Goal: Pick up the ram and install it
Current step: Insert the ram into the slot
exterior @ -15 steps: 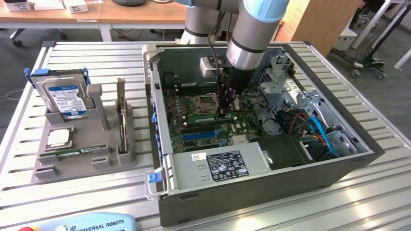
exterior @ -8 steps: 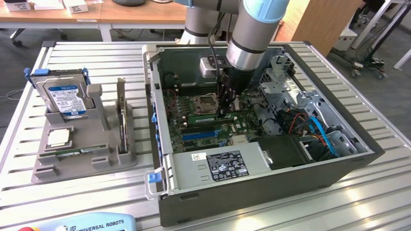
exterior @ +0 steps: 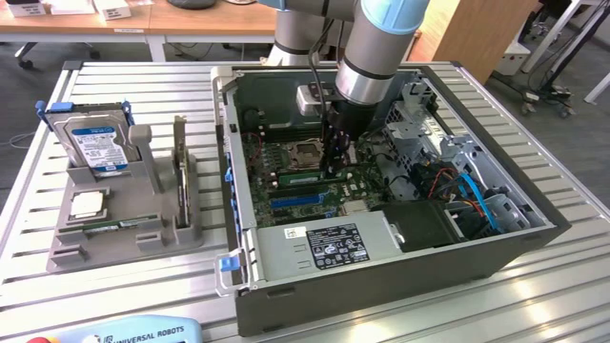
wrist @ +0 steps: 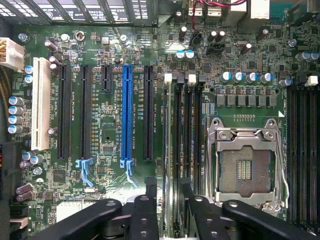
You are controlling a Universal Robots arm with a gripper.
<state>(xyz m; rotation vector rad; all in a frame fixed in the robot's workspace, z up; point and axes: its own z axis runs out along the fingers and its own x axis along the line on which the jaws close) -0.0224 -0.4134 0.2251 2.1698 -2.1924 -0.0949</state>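
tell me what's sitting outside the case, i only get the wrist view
Observer: A grey tray sits beside the open case, on the exterior view's left, with a blue-labelled hard drive standing in it.
Operator: any ram on it
Observer: Yes, one thin green ram stick lies in a slot near the tray's near edge.
Operator: and the processor
Observer: A square silver chip lies in its own pocket, between the drive and that stick.
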